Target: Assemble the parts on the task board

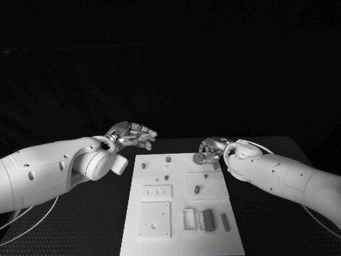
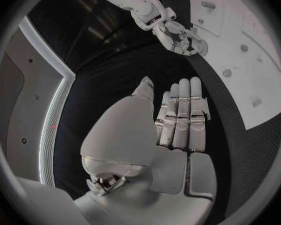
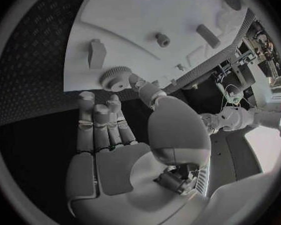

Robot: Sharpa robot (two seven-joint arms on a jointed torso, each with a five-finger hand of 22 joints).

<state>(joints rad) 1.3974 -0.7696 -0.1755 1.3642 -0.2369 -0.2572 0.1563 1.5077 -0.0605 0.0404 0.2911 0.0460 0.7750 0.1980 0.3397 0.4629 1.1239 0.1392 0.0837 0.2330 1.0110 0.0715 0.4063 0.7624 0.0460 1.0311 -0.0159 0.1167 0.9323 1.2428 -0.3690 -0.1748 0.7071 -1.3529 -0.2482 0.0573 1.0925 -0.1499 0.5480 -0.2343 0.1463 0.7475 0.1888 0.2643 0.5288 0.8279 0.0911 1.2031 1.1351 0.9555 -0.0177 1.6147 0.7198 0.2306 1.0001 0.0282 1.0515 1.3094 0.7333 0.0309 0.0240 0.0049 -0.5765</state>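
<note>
Left hand: it hangs above the black table, just off the far left corner of the task board. In the left wrist view its fingers lie straight and side by side, thumb apart from them, holding nothing and touching nothing.

Right hand: it sits at the far right corner of the task board, with the white forearm running in from the right edge of the table. In the right wrist view its fingers are extended and close together over the table just off the board's edge. The thumb tip reaches the toothed rim of a gear lying on the board at that edge; whether it presses the gear or only lies beside it cannot be told. The gear appears in the head view directly against the hand.

Parts on the board: a small peg stands near the far edge. A short cylinder lies right of the board's centre. A dark upright block and a slim bar lie toward the near right corner, beside an open rectangular frame. A square plate occupies the near left area
</note>
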